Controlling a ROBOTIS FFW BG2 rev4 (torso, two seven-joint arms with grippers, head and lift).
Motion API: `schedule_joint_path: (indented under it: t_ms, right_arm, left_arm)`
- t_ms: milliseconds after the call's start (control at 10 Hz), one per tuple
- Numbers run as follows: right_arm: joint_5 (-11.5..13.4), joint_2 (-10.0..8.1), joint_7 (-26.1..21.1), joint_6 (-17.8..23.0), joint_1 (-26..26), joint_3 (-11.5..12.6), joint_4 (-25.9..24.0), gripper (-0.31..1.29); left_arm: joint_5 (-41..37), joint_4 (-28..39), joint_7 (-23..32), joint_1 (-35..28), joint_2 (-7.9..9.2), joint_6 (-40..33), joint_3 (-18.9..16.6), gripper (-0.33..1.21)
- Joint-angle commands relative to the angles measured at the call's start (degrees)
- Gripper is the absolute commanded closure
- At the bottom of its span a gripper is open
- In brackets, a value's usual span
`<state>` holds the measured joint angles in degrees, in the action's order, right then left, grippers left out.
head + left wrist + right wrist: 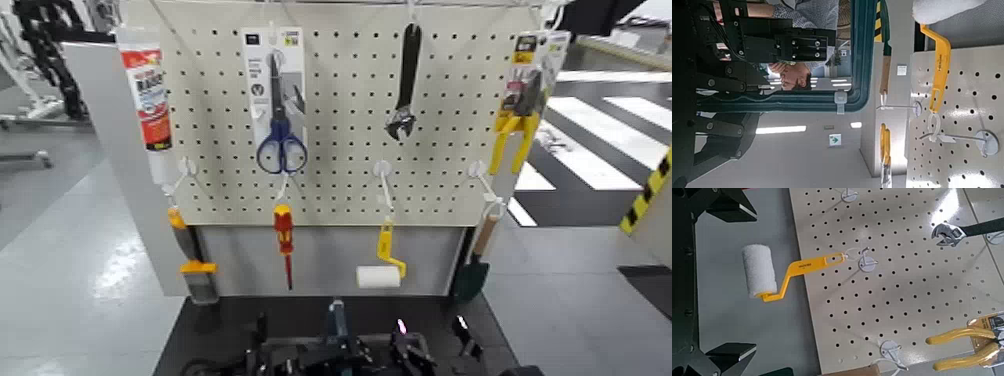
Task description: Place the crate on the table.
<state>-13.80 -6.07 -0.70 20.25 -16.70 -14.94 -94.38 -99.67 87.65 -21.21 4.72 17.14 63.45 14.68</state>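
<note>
My grippers are a dark mass at the bottom of the head view, low over the black table (200,335). A teal-framed mirror, seen edge-on, stands up in the middle. My left gripper (262,350) holds the mirror's frame, and my right gripper (412,348) is to the right of it. In the left wrist view the mirror's teal frame curves close past the camera, with a person and the left gripper reflected in it. In the right wrist view the right gripper's fingers (727,354) are spread wide with nothing between them.
A cream pegboard (340,170) stands behind the table, holding scissors (280,110), a wrench (405,85), yellow pliers (520,130), a screwdriver (285,240) and a paint roller (378,275). Grey floor (70,270) lies on both sides.
</note>
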Motion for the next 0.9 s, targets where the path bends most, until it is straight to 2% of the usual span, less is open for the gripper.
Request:
schedule_joint_path:
  t_ms: [100,500,900]
  right_arm:
    - [-0.1,0.00,0.0,0.1,0.0,0.0,0.1,0.14]
    - [-0.1,0.09,0.0,0.1,0.0,0.0,0.0,0.14]
    - [-0.1,0.09,0.0,0.2,-0.1,0.0,0.0,0.14]
  left_arm:
    - [0.0,0.0,0.0,0.0,-0.09,-0.1,0.0,1.18]
    - [0.0,-0.3,0.1,0.0,-0.09,-0.1,-0.8,1.18]
    - [0.1,-1.9,1.0,1.3,0.70,0.1,-1.7,1.18]
